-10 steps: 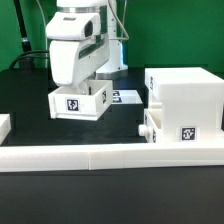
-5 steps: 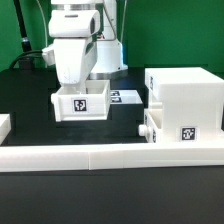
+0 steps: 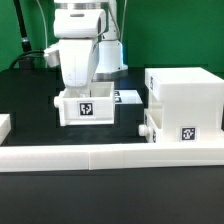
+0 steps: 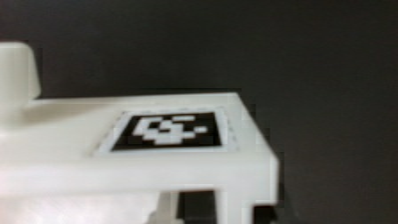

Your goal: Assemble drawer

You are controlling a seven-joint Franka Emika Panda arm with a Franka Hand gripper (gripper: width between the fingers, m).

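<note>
My gripper is shut on the wall of a small white drawer tray with a square tag on its front. It holds the tray low over the black table, about level. The tall white housing stands toward the exterior view's right, apart from the held tray. A second tray with a knob sits in the housing's lower part. In the wrist view the held tray's tagged face fills the lower left of the frame. My dark fingertips clamp its wall at the edge, and the gripper is mostly out of view.
A long low white wall runs along the front of the table. The marker board lies flat behind the held tray. A small white piece shows at the exterior view's left edge. A cable hangs behind the arm.
My gripper has kept the tray in about the same place, left of the housing in the exterior view, and the tray has gone from tilted to about level.
</note>
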